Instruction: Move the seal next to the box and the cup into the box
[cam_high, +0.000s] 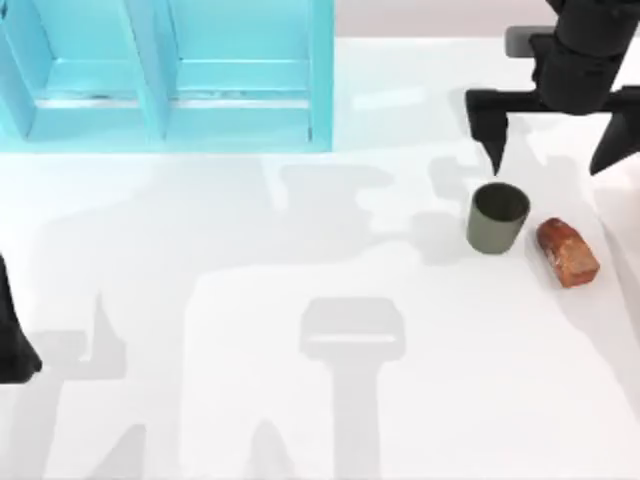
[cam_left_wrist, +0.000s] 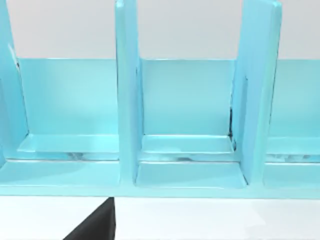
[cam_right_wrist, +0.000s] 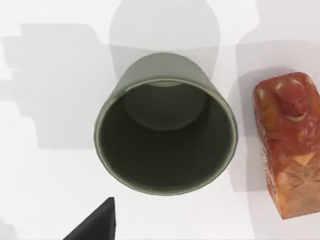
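Observation:
The dark olive-grey cup (cam_high: 497, 218) stands upright and empty on the white table at the right. The reddish-brown seal (cam_high: 568, 252) lies on its side just right of it, a small gap between them. My right gripper (cam_high: 548, 165) hovers behind and above the two, open, with nothing between its dark fingers (cam_high: 490, 130). In the right wrist view the cup (cam_right_wrist: 165, 110) is seen from above with the seal (cam_right_wrist: 290, 145) beside it. The cyan box (cam_high: 165, 75), divided into compartments, stands at the back left. My left arm (cam_high: 12, 340) is parked at the table's left edge.
The left wrist view faces the box's open compartments (cam_left_wrist: 190, 175) with upright dividers (cam_left_wrist: 127, 95) between them. White table stretches between the box and the cup. Grey shadows of the arms fall across the middle.

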